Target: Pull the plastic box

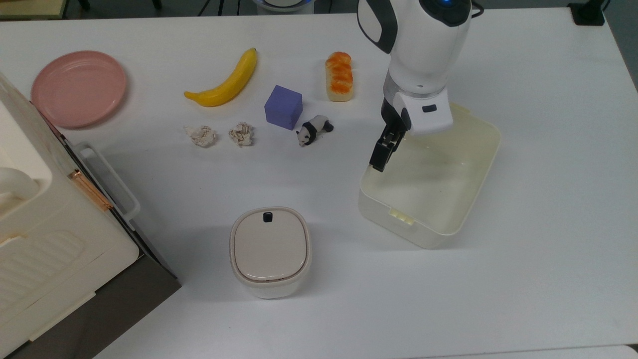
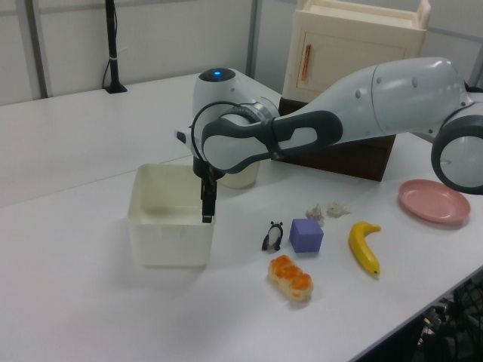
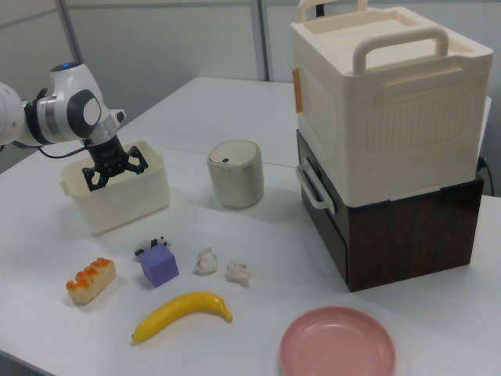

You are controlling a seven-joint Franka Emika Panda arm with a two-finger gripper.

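The plastic box (image 1: 398,227) is a lidless cream tub on the white table, at the top view's right of centre, also seen at the left view's left (image 2: 170,241) and the right view's left (image 3: 125,200). My gripper (image 1: 380,160) reaches down inside the box, against the wall on the top view's left. In the left view the gripper (image 2: 206,215) hangs at the box's right rim. In the right view the gripper (image 3: 115,172) shows its two dark fingers spread apart along that wall, open, holding nothing.
A toy panda (image 1: 313,130), purple cube (image 1: 283,107), bread (image 1: 339,76), banana (image 1: 227,80) and two paper wads (image 1: 200,135) lie at the top view's left of the box. A lidded bin (image 1: 270,252), pink plate (image 1: 79,88) and cream cabinet (image 1: 45,224) stand further left.
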